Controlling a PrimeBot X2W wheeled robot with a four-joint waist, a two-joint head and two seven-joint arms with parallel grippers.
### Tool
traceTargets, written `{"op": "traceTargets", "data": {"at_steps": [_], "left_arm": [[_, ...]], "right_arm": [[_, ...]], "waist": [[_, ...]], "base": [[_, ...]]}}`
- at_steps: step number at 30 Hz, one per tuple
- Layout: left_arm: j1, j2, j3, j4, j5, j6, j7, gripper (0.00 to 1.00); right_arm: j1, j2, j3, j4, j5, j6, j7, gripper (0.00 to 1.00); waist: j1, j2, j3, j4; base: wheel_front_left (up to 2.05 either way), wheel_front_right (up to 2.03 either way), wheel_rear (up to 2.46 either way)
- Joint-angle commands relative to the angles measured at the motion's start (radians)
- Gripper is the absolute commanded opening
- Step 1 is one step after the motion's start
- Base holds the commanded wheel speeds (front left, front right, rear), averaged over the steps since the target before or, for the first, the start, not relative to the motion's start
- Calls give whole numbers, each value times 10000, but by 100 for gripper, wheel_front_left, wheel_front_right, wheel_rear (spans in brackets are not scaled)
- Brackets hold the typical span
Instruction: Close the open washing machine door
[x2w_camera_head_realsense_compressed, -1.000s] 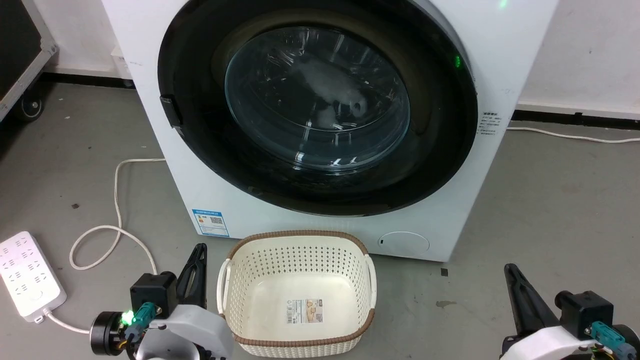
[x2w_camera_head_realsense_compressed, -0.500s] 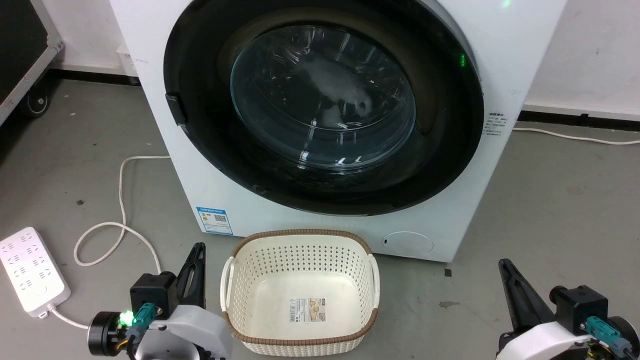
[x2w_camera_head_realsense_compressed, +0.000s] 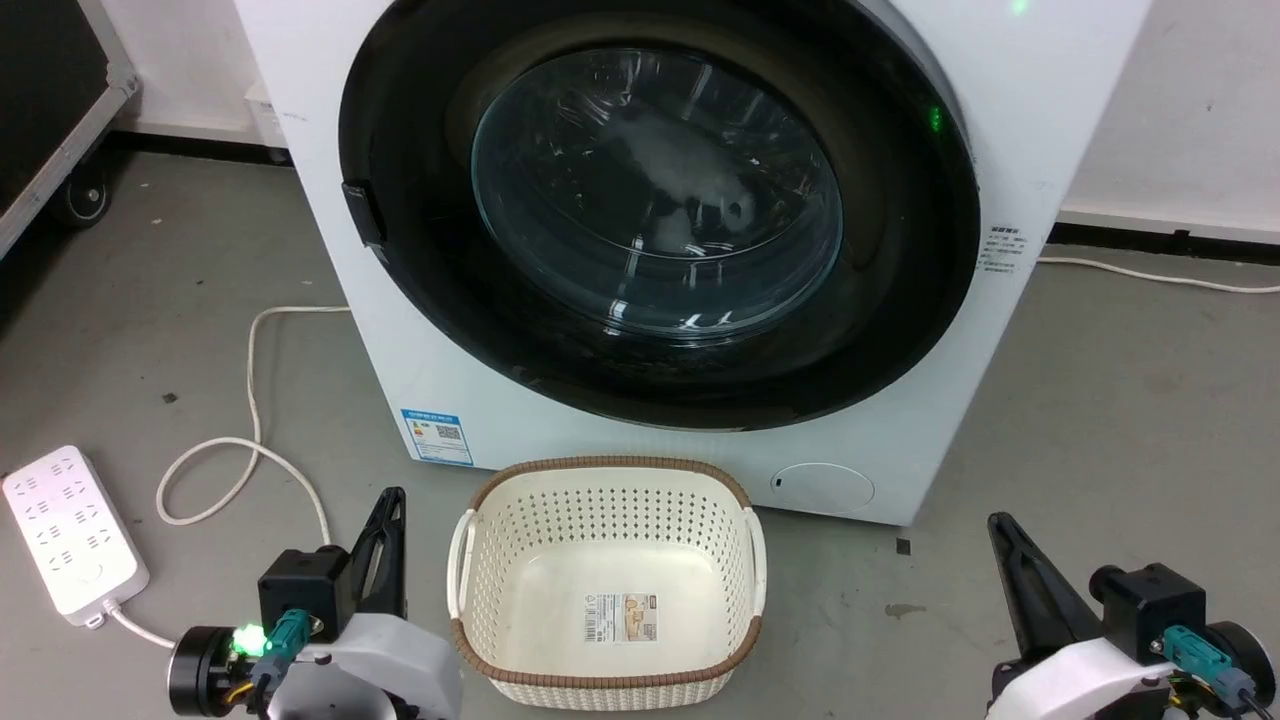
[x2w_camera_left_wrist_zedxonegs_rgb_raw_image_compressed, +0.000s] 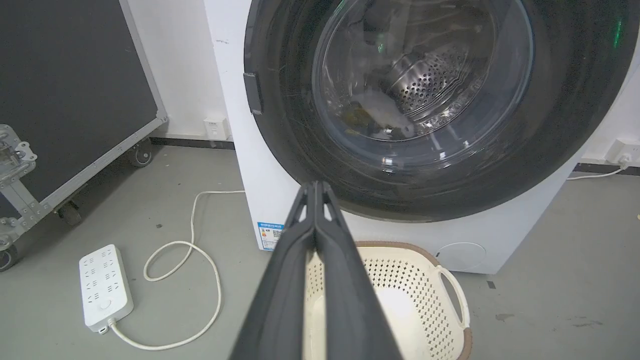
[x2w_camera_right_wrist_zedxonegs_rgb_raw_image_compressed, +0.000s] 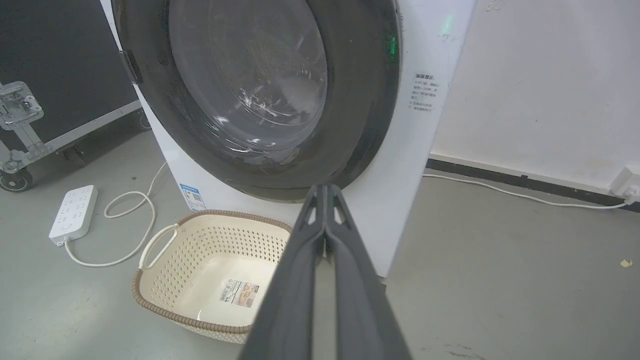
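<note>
Lower left: left hand (x2w_camera_left_wrist_zedxonegs_rgb_raw_image_compressed: 316, 190), fingers pressed together and empty, near a floor cable (x2w_camera_head_realsense_compressed: 250, 385) that could snag it. Upper centre: washing machine door (x2w_camera_head_realsense_compressed: 655, 200) lies against the cabinet, latch unconfirmed; it may spring open. Lower right: right hand (x2w_camera_right_wrist_zedxonegs_rgb_raw_image_compressed: 325, 190), likewise pressed together, well clear of the laundry basket (x2w_camera_head_realsense_compressed: 610, 468).

Grey concrete floor (x2w_camera_head_realsense_compressed: 1100, 400) carries white front-loading washing machine (x2w_camera_head_realsense_compressed: 1030, 120); cream perforated plastic basket (x2w_camera_head_realsense_compressed: 610, 465) just before it, white power strip (x2w_camera_head_realsense_compressed: 70, 535) and looped white cord (x2w_camera_head_realsense_compressed: 250, 400) nearby.

Even bright light, faint shadows, white glints on the washing machine door (x2w_camera_head_realsense_compressed: 660, 200), wide-angle edge distortion.
</note>
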Motion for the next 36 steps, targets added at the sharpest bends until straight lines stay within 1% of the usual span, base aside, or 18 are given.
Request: {"op": "traceTargets", "data": {"at_steps": [1, 29, 36], "left_arm": [[136, -45, 42, -80, 117, -24, 31, 0], [392, -400, 517, -709, 926, -145, 433, 0], [399, -410, 530, -726, 948, -149, 444, 0]], "right_arm": [[-140, -22, 30, -71, -80, -4, 32, 0], [-289, -29, 192, -285, -419, -5, 299, 0], [-293, -29, 197, -291, -429, -6, 306, 0]], "waist": [[0, 0, 1, 4], [0, 0, 50, 229], [0, 0, 51, 236]], "base": [[0, 0, 0], [0, 0, 0], [0, 0, 0]]}}
